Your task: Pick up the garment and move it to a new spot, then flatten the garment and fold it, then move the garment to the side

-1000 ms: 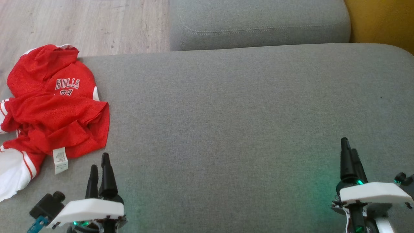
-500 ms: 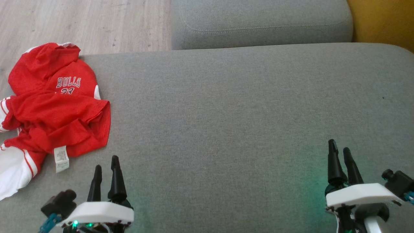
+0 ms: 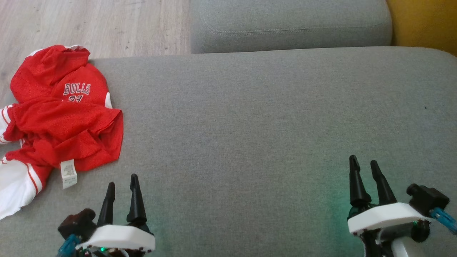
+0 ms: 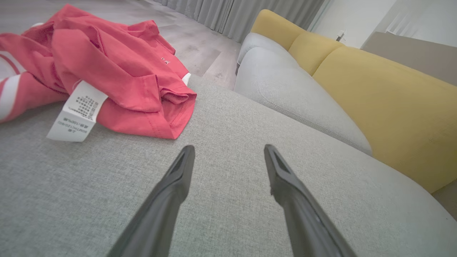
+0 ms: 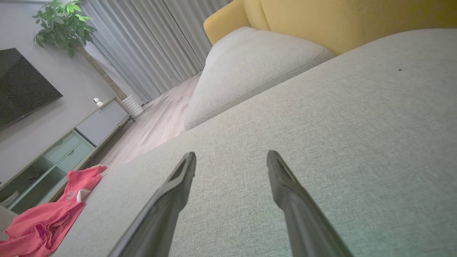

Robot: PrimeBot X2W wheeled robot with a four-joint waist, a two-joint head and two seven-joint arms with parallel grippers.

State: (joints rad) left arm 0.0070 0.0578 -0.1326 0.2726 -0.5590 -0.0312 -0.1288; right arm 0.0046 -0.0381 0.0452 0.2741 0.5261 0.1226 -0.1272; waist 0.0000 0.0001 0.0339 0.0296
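The crumpled red-and-white mesh jersey (image 3: 64, 117) lies unpicked on the grey fabric sofa seat (image 3: 250, 125). Left gripper (image 3: 122, 180) and right gripper (image 3: 363, 160) are spread, empty; the left should reach it.

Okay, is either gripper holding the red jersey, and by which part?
Nothing is held. The left gripper and right gripper both stand open above the grey cushion; the red jersey lies crumpled, untouched, at its left edge.
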